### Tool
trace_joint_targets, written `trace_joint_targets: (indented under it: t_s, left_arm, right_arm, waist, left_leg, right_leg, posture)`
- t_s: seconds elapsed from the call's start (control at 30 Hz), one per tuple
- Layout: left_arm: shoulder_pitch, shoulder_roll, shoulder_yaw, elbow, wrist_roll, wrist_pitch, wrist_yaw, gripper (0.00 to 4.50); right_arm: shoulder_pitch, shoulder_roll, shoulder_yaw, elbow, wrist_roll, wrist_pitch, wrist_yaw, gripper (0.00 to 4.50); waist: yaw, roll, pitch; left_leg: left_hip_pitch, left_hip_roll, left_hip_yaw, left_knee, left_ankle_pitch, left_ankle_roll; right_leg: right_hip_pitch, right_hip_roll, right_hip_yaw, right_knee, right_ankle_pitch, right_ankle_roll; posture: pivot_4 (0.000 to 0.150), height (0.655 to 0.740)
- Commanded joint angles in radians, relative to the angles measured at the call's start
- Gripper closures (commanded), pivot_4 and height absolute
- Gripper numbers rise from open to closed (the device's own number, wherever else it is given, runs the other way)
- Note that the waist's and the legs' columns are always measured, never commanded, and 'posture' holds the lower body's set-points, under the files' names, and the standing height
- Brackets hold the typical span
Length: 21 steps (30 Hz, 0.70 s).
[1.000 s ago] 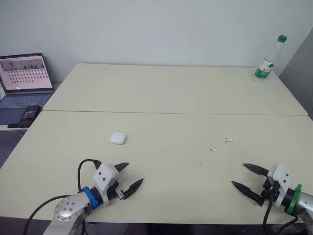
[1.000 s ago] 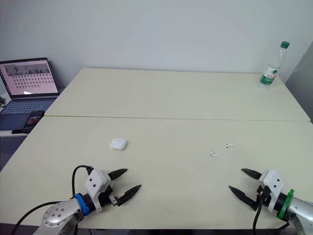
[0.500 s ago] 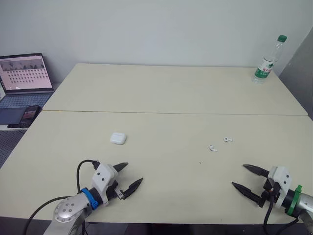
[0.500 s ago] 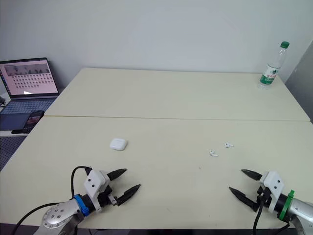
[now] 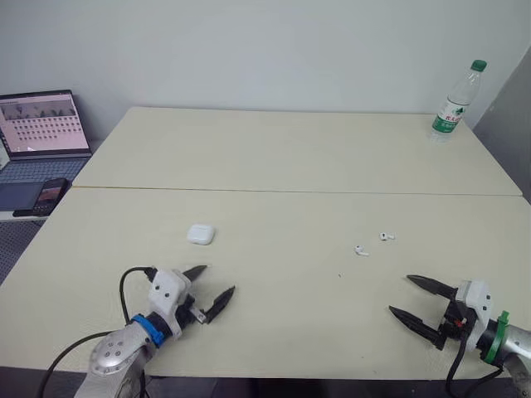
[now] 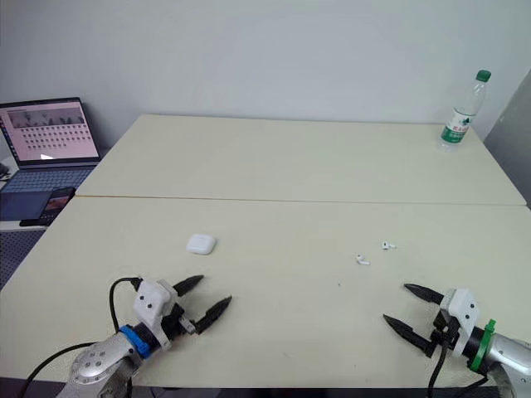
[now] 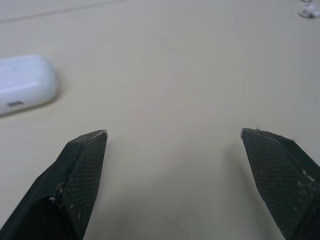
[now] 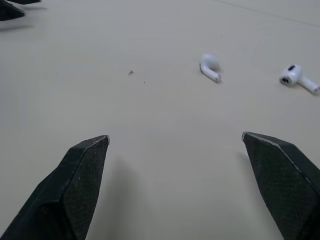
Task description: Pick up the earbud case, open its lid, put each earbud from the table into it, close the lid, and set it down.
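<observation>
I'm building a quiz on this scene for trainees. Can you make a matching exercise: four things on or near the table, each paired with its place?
Things:
1. earbud case
2. water bottle
3. laptop
4. earbuds

Places:
A. far right corner of the table
B. beside the table, on the left
C. on the table ahead of the left gripper
D. on the table ahead of the right gripper

Pairs: 1-C, 2-A, 3-B, 4-D

I'm getting bright, even, diffuse light across the table (image 5: 290,157). Soft, faint shadows sit beside the left gripper (image 7: 173,132) and right gripper (image 8: 175,136); the laptop screen (image 5: 43,123) glows.
</observation>
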Motion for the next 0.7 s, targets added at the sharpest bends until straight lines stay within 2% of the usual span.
trace_joint_targets:
  t_s: [0.03, 0.37, 0.7]
  left_arm:
    - [-0.065, -0.031, 0.067, 0.019, -0.003, -0.020, 0.089, 0.00]
    - [-0.180, -0.136, 0.052, 0.105, 0.099, -0.007, 0.282, 0.00]
    - [-0.274, -0.170, 0.023, 0.210, 0.142, 0.038, 0.352, 0.00]
  right_arm:
    - [-0.018, -0.003, 0.013, -0.097, 0.041, 0.018, 0.008, 0.04]
    - [-0.061, -0.007, 0.097, -0.307, 0.067, 0.107, -0.033, 0.04]
    - [-0.083, -0.008, 0.124, -0.388, 0.062, 0.147, -0.061, 0.04]
  waist:
    - [0.000, 0.000, 0.000]
    - [0.000, -0.002, 0.000]
    - [0.000, -0.004, 0.000]
  left_leg:
    - [0.000, 0.000, 0.000, 0.000, 0.000, 0.000]
    - [-0.001, -0.001, -0.001, 0.000, 0.000, 0.000]
    - [-0.002, -0.001, -0.001, 0.001, 0.000, 0.000]
  right_leg:
    - [0.000, 0.000, 0.000, 0.000, 0.001, 0.002]
    - [0.000, 0.000, 0.000, -0.001, 0.003, 0.004]
    - [0.000, 0.001, -0.001, -0.001, 0.005, 0.003]
  posture:
    - [0.150, 0.7362]
    - [0.150, 0.7362]
    - [0.150, 0.7362]
